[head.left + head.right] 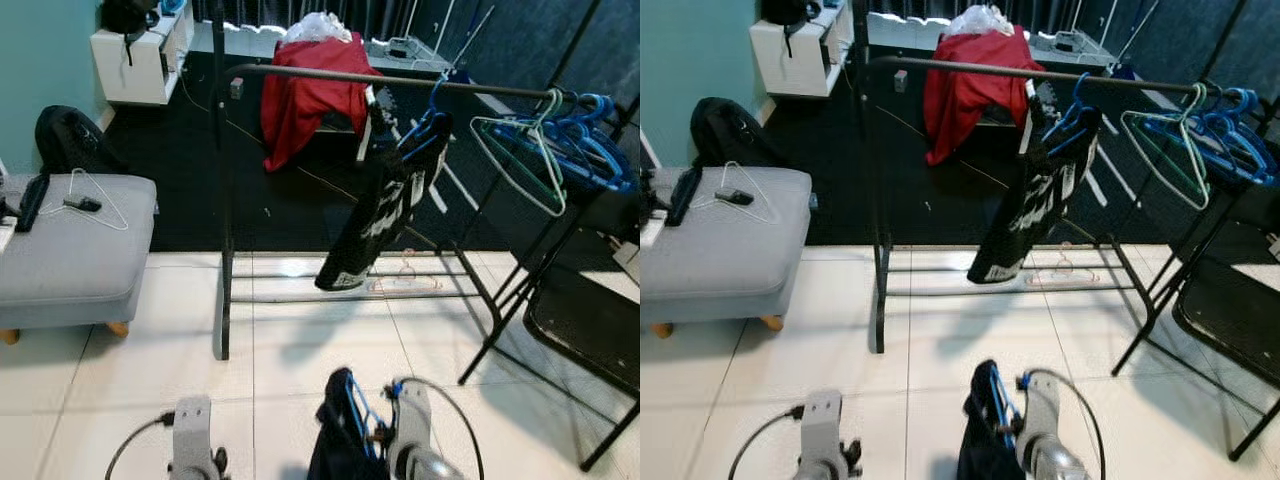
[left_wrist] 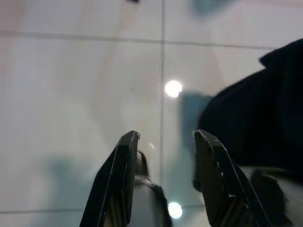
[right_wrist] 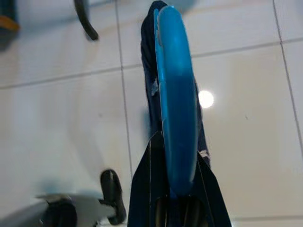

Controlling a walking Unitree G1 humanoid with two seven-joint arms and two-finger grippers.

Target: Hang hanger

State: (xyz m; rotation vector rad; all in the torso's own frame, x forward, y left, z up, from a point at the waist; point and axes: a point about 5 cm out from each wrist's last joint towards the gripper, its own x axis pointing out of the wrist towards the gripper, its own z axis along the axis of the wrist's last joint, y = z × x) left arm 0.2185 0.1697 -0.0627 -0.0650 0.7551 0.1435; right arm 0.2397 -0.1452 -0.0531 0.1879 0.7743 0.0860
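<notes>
Right gripper [image 3: 173, 208] pinching blue hanger [image 3: 176, 94] w/ dark garment, left gripper [image 2: 163, 142] spread empty; hook could miss the rail [image 1: 400, 80] tbh.

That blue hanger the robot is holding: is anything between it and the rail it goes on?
Nothing visible blocks it. The right pincer holds the blue hanger low over the floor; the rail ahead has a free stretch left of the hanging black garment.

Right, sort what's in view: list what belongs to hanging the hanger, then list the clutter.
For the job:
- right gripper, shut on the blue hanger with its dark garment
- clothes rail

Lying about:
- left gripper, open, idle
- grey ottoman with a white wire hanger
- red cloth
- pink hanger on the rack's lower bars
</notes>
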